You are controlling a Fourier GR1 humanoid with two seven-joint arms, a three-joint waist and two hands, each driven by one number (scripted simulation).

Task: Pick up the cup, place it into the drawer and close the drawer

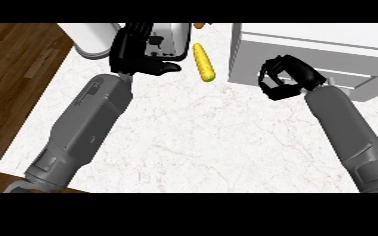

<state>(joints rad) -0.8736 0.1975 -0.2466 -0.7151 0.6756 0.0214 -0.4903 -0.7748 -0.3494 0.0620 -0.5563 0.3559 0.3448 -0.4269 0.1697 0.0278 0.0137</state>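
Observation:
The cup (171, 36) is a silvery metal one standing at the counter's far middle. My left hand (133, 50) is curled round its left side, with the thumb (167, 67) under its near edge, and hides part of it. The white drawer unit (310, 45) stands at the far right, and a drawer front (353, 82) juts out a little at its lower right. In front of that unit's near face is my right hand (284, 77), fingers curled with nothing visible in them.
A yellow corn cob (204, 62) lies between the cup and the drawer unit. A white rounded container (92, 37) stands left of the cup. A small orange object (199, 25) shows at the top edge. The white marble counter (199, 130) ends at a wooden floor (26, 65) on the left.

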